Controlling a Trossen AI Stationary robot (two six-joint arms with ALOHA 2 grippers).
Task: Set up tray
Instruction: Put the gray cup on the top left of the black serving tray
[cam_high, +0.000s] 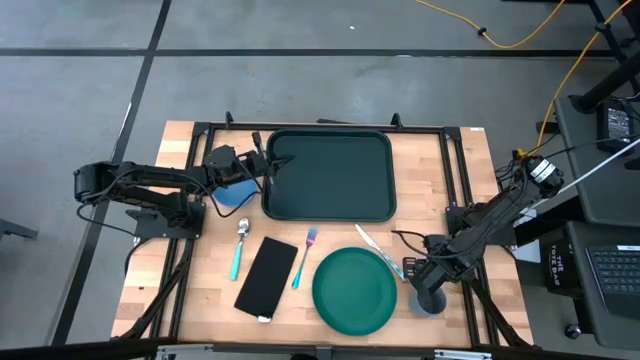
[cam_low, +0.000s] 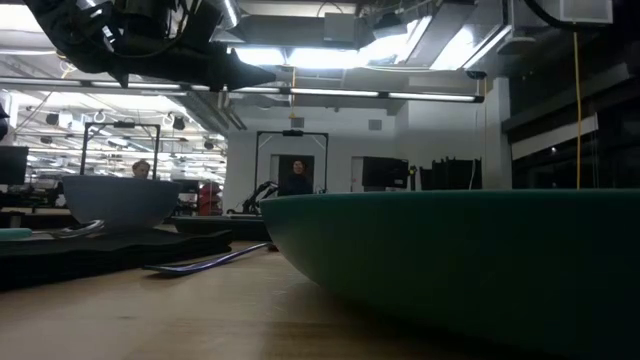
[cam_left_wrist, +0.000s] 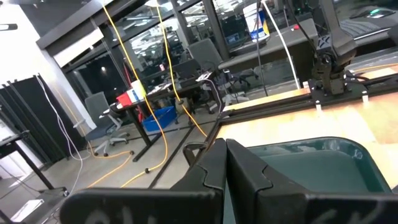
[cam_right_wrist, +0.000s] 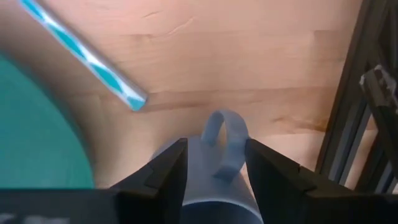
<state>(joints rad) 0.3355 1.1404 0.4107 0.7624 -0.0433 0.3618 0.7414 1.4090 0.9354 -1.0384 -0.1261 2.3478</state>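
The dark green tray (cam_high: 330, 175) lies flat at the table's far middle. My left gripper (cam_high: 268, 160) is shut and empty, held in the air over the tray's left rim near its far corner; it also shows in the low view (cam_low: 245, 75). The tray shows beyond its fingers in the left wrist view (cam_left_wrist: 323, 165). My right gripper (cam_high: 428, 280) is at the near right, part open over a blue-grey mug (cam_high: 432, 298) beside the round green plate (cam_high: 355, 290). My right gripper does not hold the mug yet: its two fingers (cam_right_wrist: 165, 177) are over it, one on each side, coming from above and slanting down. The mug's handle (cam_right_wrist: 225, 143) sticks out beyond the fingertips, between them. Whether the mug's base is on the table, I cannot tell.
A blue bowl (cam_high: 232, 195) sits under my left arm, left of the tray. A spoon (cam_high: 240, 245), a flat black rectangle (cam_high: 267, 277), a fork (cam_high: 305, 255) and a teal-patterned knife (cam_high: 380, 250) lie at the table's near side. Black frame rails (cam_high: 455, 170) run along the edges.
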